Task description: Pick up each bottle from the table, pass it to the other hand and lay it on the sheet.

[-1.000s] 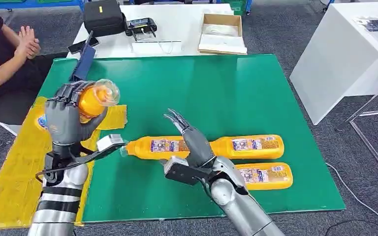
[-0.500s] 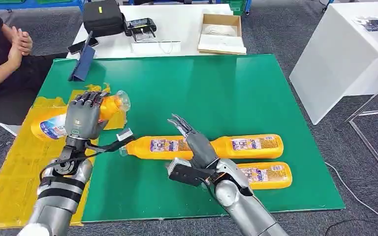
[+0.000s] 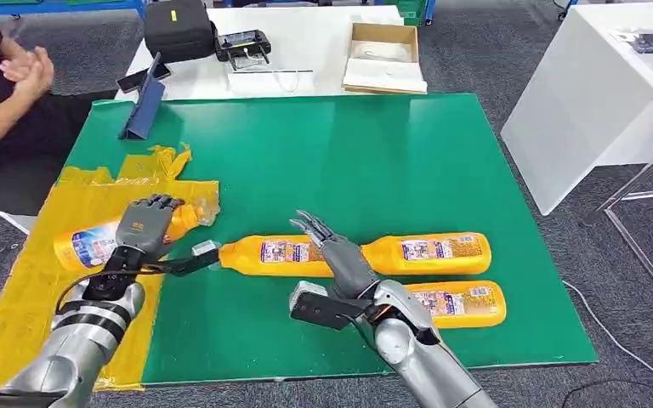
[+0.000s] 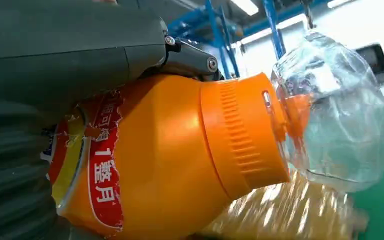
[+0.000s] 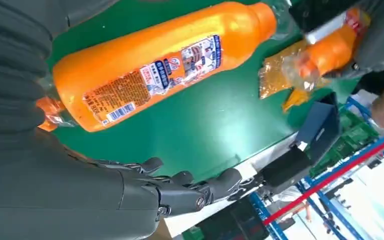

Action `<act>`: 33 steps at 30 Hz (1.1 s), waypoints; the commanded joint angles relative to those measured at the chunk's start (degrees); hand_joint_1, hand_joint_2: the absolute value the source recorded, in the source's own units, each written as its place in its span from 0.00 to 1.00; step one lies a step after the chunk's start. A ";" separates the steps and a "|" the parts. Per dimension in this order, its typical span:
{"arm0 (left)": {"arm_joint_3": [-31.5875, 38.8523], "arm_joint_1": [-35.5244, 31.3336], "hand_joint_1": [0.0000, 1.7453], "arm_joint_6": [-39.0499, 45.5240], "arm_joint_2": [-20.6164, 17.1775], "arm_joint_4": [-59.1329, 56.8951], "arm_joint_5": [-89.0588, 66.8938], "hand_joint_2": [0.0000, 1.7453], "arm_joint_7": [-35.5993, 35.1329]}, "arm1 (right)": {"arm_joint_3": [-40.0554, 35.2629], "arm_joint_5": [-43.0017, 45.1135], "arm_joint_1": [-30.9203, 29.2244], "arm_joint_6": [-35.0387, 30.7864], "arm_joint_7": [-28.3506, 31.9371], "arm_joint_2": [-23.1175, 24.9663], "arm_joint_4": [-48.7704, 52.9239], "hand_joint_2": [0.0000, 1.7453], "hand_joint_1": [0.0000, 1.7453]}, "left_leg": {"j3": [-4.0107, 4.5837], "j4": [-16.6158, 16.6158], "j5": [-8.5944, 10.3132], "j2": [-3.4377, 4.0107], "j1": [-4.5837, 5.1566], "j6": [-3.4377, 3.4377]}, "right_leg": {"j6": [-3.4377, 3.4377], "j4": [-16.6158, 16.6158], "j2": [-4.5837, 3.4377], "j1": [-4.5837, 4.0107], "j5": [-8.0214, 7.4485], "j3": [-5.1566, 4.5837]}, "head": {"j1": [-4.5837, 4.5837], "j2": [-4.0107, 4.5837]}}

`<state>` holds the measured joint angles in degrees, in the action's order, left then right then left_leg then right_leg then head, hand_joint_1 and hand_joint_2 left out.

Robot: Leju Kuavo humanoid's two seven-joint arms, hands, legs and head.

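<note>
Now the left hand (image 3: 144, 224) is lowering the orange plastic bottle (image 3: 93, 242) towards the yellow sheet (image 3: 25, 297), fingers still wrapped round it, right hand (image 3: 333, 248) loose and empty.

Four orange plastic bottles with printed labels: one (image 3: 93, 242) in the left hand above the crinkled yellow sheet (image 3: 25, 314), three on the green mat (image 3: 349, 153) ( (image 3: 272, 252), (image 3: 434, 249), (image 3: 459, 303)). One yellow sheet, one green mat. On the white table (image 3: 306, 34) one black bag (image 3: 178, 27), one open cardboard box (image 3: 383, 58), and perhaps two dark handheld devices (image 3: 242, 42), (image 3: 143, 78).
</note>
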<state>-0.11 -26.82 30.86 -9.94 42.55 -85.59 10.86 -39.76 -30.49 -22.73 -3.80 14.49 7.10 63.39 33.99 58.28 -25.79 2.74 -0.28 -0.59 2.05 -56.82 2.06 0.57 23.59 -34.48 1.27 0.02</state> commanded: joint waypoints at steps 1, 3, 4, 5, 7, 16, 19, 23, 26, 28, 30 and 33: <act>-1.80 0.78 1.00 -5.42 -4.61 -7.25 4.05 1.00 5.83 | -2.12 -2.08 -1.81 -0.64 -2.69 -1.29 -4.52 1.00 0.00 | -0.27 -0.10 -0.04 -0.04 -0.06 0.05 | -0.08 0.08 -0.28 -0.02 0.00 0.22 | 0.00 0.00; -2.46 2.76 1.00 -7.46 -5.32 -5.66 5.24 1.00 7.58 | -1.16 -3.01 -2.51 -2.12 -3.48 -0.81 -6.17 1.00 0.00 | -0.35 -0.15 -0.05 -0.02 -0.05 0.05 | -0.08 0.11 -0.35 -0.01 0.02 0.29 | 0.00 0.00; -2.80 2.91 1.00 -7.95 -5.43 -5.43 5.20 1.00 7.75 | -0.85 -3.07 -3.21 -2.12 -3.58 -0.67 -6.63 1.00 0.00 | -0.34 -0.16 -0.05 0.00 -0.04 0.04 | -0.07 0.12 -0.31 0.00 0.01 0.29 | 0.00 0.00; -4.20 3.03 1.00 -8.69 -5.90 -5.05 4.32 1.00 7.66 | -0.05 -3.28 -4.52 -2.12 -3.86 0.00 -8.54 1.00 0.00 | -0.27 -0.12 -0.04 0.00 -0.01 0.02 | -0.05 0.07 -0.28 0.03 0.01 0.21 | 0.00 0.00; -5.22 2.99 1.00 -9.70 -6.27 -4.51 5.09 1.00 9.01 | 1.15 -2.94 -6.10 -1.72 -3.90 0.95 -10.60 1.00 0.00 | -0.22 -0.08 -0.04 0.01 -0.02 0.02 | -0.05 0.04 -0.30 0.02 0.00 0.17 | 0.00 0.00; -8.14 -0.89 0.00 -15.28 -4.97 -4.93 11.66 0.00 12.73 | 3.25 -2.94 -10.58 -1.56 -3.23 4.95 -19.47 1.00 0.00 | -0.39 -0.07 0.06 -0.24 -0.03 0.04 | -0.08 0.00 -0.13 0.03 -0.02 0.39 | 0.00 0.00; -8.23 -1.07 0.00 -15.47 -5.07 -4.78 12.25 0.00 13.09 | 3.24 -2.95 -10.90 -1.66 -3.20 5.37 -20.22 1.00 0.00 | -0.39 -0.05 0.09 -0.26 -0.04 0.05 | -0.07 0.00 -0.11 0.01 -0.04 0.41 | 0.02 0.00; -8.91 -3.49 0.00 -19.31 -4.38 -4.01 20.22 0.00 17.81 | 3.08 -3.02 -13.53 -0.91 -2.92 8.55 -25.38 1.00 0.00 | -0.34 -0.01 0.08 -0.29 -0.06 0.05 | -0.06 -0.04 -0.03 -0.01 0.00 0.38 | 0.00 0.00; -10.35 -5.02 0.00 -21.25 -4.87 -5.01 21.51 0.00 17.06 | 2.67 -2.78 -14.02 -0.86 -2.39 10.44 -27.33 1.00 0.00 | -0.25 0.04 0.09 -0.33 -0.08 0.05 | -0.06 -0.08 0.03 -0.04 0.01 0.29 | 0.00 0.00; -10.29 -4.85 0.00 -21.07 -4.93 -5.08 21.65 0.00 17.17 | 2.57 -2.83 -13.86 -1.06 -2.43 10.73 -27.31 1.00 0.00 | -0.32 0.00 0.09 -0.35 -0.08 0.06 | -0.08 -0.05 -0.03 -0.03 0.02 0.34 | 0.00 0.00; -10.29 -4.85 0.00 -21.07 -4.93 -5.08 21.65 0.00 17.17 | 2.57 -2.83 -13.86 -1.06 -2.43 10.73 -27.31 1.00 0.00 | -0.28 -0.03 0.09 -0.25 -0.04 0.04 | -0.04 -0.03 0.02 0.00 0.00 0.30 | 0.00 0.00; -9.16 -5.22 0.00 -21.25 -4.04 -5.83 25.34 0.00 18.45 | 1.85 -3.03 -14.15 -0.56 -2.45 11.04 -28.29 1.00 0.00 | -0.28 -0.01 0.08 -0.26 -0.05 0.04 | -0.04 -0.05 0.00 0.00 0.01 0.28 | 0.00 0.00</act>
<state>-7.76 -28.61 10.32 -14.95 41.05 -64.06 27.96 -36.92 -33.42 -32.85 -5.05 11.82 16.83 43.34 33.75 58.27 -25.71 2.65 -0.30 -0.57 2.04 -56.87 2.11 0.58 23.59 -34.25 1.27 0.02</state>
